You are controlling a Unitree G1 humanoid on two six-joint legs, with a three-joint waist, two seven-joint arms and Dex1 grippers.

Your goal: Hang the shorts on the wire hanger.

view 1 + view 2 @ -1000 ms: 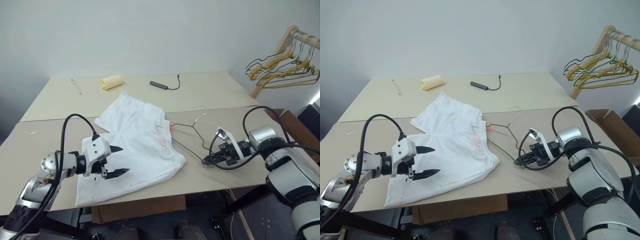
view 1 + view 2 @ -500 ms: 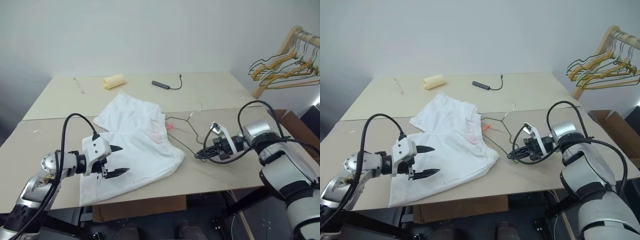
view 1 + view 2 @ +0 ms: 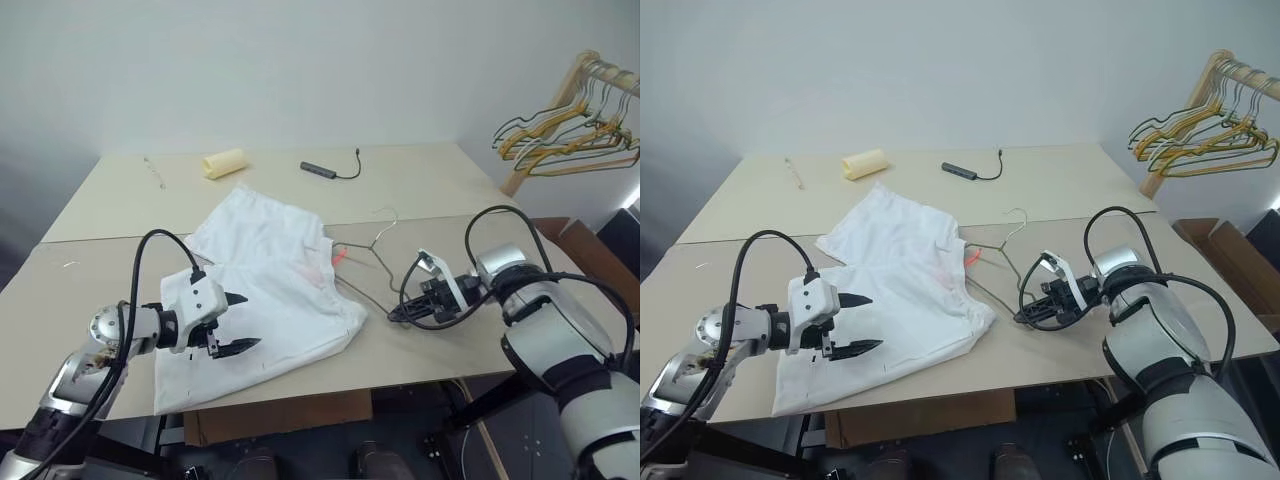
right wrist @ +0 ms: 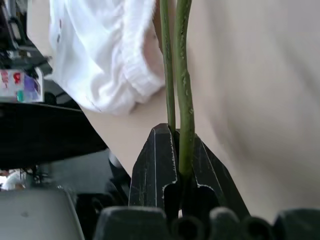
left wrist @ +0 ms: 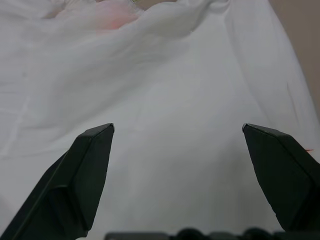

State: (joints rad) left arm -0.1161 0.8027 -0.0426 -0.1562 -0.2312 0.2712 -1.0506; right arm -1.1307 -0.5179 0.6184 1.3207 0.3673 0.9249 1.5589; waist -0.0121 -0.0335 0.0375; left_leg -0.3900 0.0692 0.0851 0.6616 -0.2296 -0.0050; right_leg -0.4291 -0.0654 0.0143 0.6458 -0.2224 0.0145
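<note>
Nearest, the left gripper (image 3: 233,322) hangs over the near part of the shorts (image 3: 275,290) with its two black fingers spread wide and nothing between them; in the left wrist view the cloth lies wrinkled below both fingertips (image 5: 95,150). The shorts are spread flat across the middle of the bench (image 3: 90,265), one corner reaching the near edge, a faint pink tint near the far-right hem. To their right, the right gripper (image 3: 392,313) is clamped tight on a corner of the wire hanger (image 3: 365,262); the right wrist view shows two strands of wire (image 4: 181,85) pinched between its fingers. The hanger runs from there back toward the shorts, its hook curling away. Farther back lie a yellow roll (image 3: 223,163) and a black cable with a plug (image 3: 330,170). A bunch of gold and green hangers (image 3: 570,135) hangs at far right.
</note>
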